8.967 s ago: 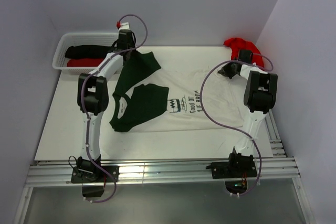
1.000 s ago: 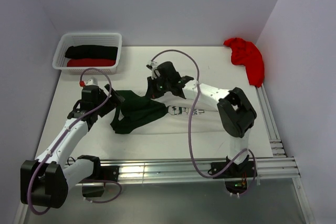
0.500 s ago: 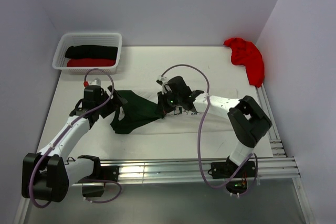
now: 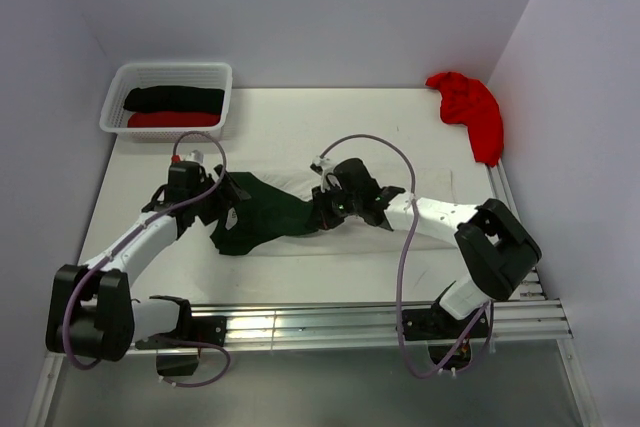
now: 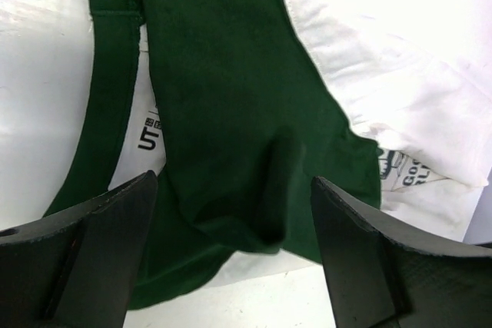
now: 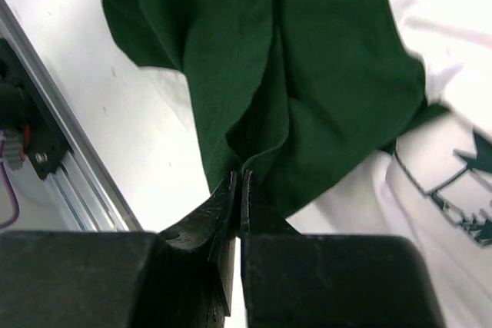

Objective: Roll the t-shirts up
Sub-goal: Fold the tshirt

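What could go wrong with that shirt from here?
The right jaws pinch only a thin fold of the shirt; it could slip free mid-pull. The left jaws stand open over the collar, gripping nothing, so the cloth might drag and bunch rather than roll neatly.

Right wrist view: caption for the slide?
Right tool pinches a dark green fold of the t-shirt over the white table.

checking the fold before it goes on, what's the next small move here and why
Probably lower the left gripper and close it on the green fold of the t-shirt lying under its open jaws. The right gripper is shut, pinching the shirt's green edge, so a second hold would likely steady the cloth for rolling.
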Controlling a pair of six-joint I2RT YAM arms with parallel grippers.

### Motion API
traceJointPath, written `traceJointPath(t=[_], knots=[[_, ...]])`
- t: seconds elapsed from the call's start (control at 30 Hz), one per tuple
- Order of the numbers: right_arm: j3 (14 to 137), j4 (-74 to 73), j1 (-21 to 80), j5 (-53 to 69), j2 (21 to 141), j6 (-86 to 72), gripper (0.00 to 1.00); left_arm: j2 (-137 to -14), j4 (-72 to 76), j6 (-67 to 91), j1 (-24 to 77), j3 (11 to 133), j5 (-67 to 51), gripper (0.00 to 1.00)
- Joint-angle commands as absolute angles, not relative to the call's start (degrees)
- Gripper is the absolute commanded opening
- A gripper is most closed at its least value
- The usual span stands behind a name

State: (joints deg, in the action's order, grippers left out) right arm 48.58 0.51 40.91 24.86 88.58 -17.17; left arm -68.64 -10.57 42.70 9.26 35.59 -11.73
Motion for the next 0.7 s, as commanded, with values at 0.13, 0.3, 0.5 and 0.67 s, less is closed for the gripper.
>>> traceJointPath(t=[0.13, 0.3, 0.5, 0.67], knots=[[42.9, 3.95, 41.31, 25.31, 84.11, -18.11, 0.1, -76.46, -3.43, 43.33, 11.95, 37.35, -11.69, 0.86], [41.22, 1.85, 41.31, 23.65, 83.5, -17.4, 0.32, -80.5, -2.55, 43.42, 12.92, 40.68, -10.46, 0.86], [40.68, 6.33, 41.22, 23.1, 80.77, -20.3, 0.47, -82.44, -3.25, 43.86, 12.92, 44.21, -11.16, 0.85], [46.04, 9.4, 41.31, 26.63, 85.5, -22.67, 0.47, -82.61, -2.73, 45.0, 12.83, 46.05, -11.86, 0.84]])
